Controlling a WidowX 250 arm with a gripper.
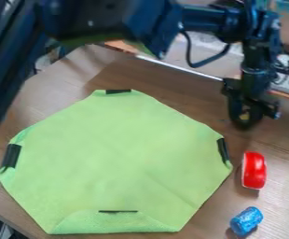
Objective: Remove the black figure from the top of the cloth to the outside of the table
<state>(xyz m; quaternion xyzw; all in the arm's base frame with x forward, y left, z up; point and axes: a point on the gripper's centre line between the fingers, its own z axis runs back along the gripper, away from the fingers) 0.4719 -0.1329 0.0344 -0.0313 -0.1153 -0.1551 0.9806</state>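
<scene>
My gripper [245, 109] hangs over the wooden table [196, 102] at the right, beyond the cloth's upper right edge. At its lower end is a dark, rounded shape with a small yellowish patch. I cannot tell whether that shape is the black figure or part of the gripper. The green cloth [122, 158] lies spread out with its corners folded in. Black strips sit on its folds: one at the top [118, 91], one at the left [10, 156], one at the right [223, 150] and a thin one near the bottom [118, 211].
A red and white object [254, 171] lies just right of the cloth. Nearer the bottom right is a blue cylinder [246, 221]. The arm spans the top of the view from the upper left. Behind the table's far edge, cables and other equipment show at the upper right.
</scene>
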